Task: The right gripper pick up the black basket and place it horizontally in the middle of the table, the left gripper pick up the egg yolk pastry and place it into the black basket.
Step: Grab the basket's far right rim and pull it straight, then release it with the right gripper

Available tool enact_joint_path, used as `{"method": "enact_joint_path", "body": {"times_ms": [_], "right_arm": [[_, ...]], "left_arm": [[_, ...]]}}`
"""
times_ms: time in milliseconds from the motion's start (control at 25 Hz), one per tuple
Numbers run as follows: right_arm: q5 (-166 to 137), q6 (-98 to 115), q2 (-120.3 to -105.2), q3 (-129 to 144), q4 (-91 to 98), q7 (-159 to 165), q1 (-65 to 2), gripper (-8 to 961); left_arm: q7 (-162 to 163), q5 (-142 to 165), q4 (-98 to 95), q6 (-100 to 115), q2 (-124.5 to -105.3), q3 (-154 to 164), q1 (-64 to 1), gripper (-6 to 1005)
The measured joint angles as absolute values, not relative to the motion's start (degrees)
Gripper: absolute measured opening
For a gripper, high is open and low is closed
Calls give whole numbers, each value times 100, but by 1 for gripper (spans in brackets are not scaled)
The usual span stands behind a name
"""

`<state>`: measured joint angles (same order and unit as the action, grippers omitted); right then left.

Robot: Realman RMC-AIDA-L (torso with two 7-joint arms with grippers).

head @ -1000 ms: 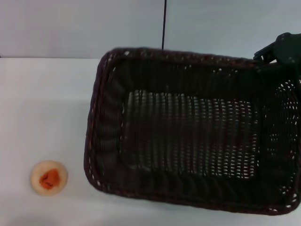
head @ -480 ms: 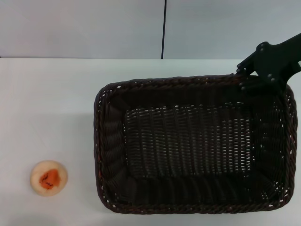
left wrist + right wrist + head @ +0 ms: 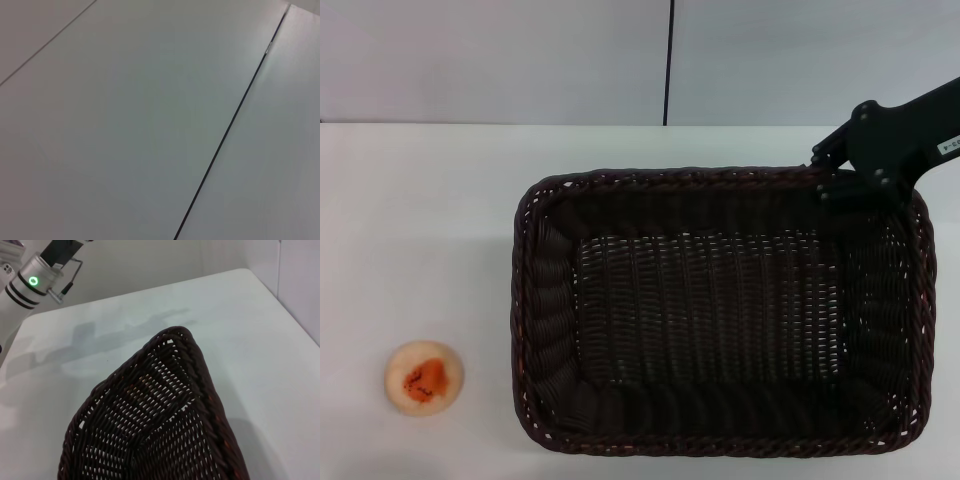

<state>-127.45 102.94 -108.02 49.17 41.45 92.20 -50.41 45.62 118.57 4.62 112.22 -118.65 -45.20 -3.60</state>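
One half of the job nearly closing out. Through the head view: settling the basket (image 3: pixel 720 178) flat on the table (image 3: pixel 420 220), no longer tipped up and crowding the right edge as a second ago, now lying level, long side across, its woven floor fully showing and its near rim close to the bottom of the view; sitting a little right of centre rather than dead in the middle. Keeping the right gripper (image 3: pixel 842 178) at the far right corner of the rim, fingers seemingly pinching the braid there, not yet letting go. Leaving the pastry (image 3: pixel 424 377) exactly where it was, alone on the table well to the left of the basket, orange blotch up, untouched. Through the left wrist view: showing only a pale wall panel (image 3: pixel 125 125) and a dark seam (image 3: pixel 225 135), nothing of the left gripper, so no telling how its fingers are standing. Through the right wrist view: looking down along the basket (image 3: pixel 165 420) from its held corner, openwork side close up, white table (image 3: pixel 150 300) beyond, and the left arm (image 3: pixel 30 282) waiting far off with a green light glowing. Judging from this: placing all but done, releasing the rim probably coming next, then reaching for the pastry with the left gripper.
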Motion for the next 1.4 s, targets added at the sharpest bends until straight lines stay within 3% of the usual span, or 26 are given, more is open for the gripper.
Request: {"method": "enact_joint_path", "body": {"times_ms": [760,960,1400], "right_arm": [[-12806,10035,-10821,5052,4007,8944,-5100,231],[-12806,9915,-10821,5057,4007,8937,-5179,472],[-12293,8979,-10899,4980,4035,8655,-5223,537]], "left_arm": [[4666,11856,588,11177,-11866,-4273,-365,736],[4677,11856,592,11199,-11865,-4160,-351,727],[4677,11896,517,11176,-11838,-3649,-365,706]]}}
